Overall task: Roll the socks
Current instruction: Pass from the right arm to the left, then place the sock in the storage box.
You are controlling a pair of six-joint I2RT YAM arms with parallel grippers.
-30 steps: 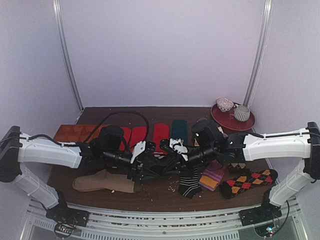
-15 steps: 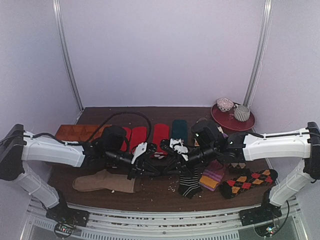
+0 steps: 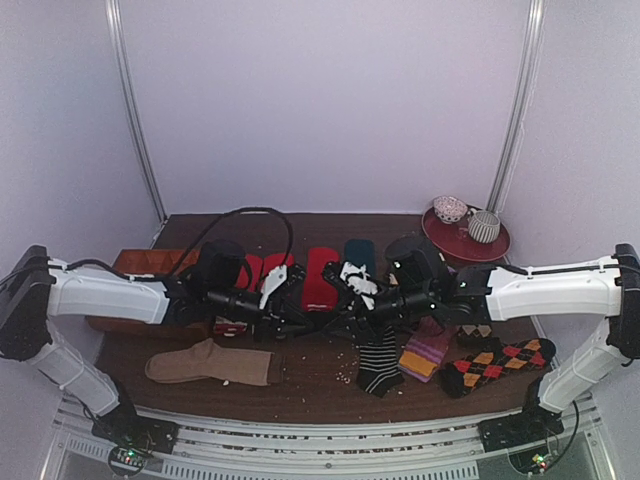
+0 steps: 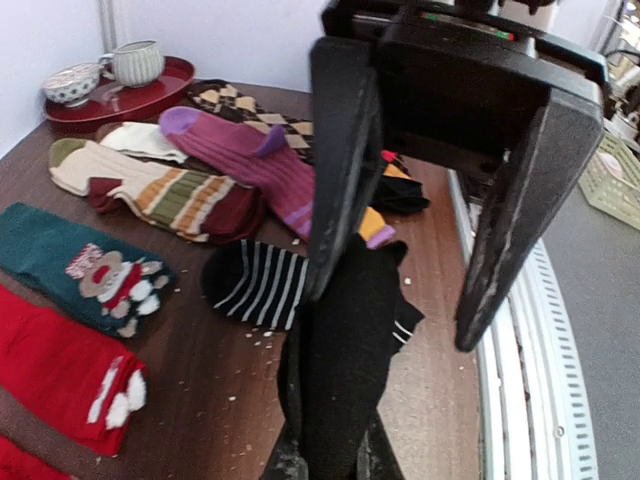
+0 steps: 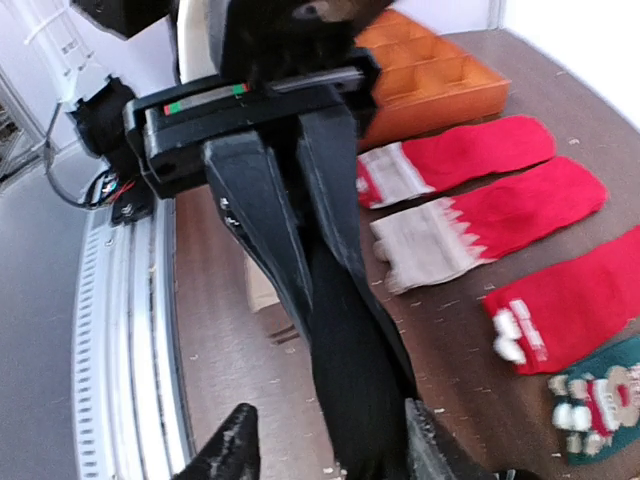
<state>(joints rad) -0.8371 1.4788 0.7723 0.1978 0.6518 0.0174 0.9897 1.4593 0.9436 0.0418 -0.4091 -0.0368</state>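
Left gripper (image 5: 335, 310) is clamped tight on the black sock (image 4: 345, 370), which is seen hanging at lower centre. The right gripper (image 4: 395, 315) is held part-open around it, gripping nothing. The striped sock (image 4: 255, 285) is laid flat just beside, centre-left. From a single pinch, the cloth could be dropped or unfolded. How much is pinched is cut off at the bottom edge.

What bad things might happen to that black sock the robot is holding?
1. Only the left arm's jaws pinch the black sock. The right arm's jaws stand open around it, so it may slip out and drop.
2. The two arms sit nose to nose, so they might bump.
3. The striped sock lies flat on the table and could get left out.
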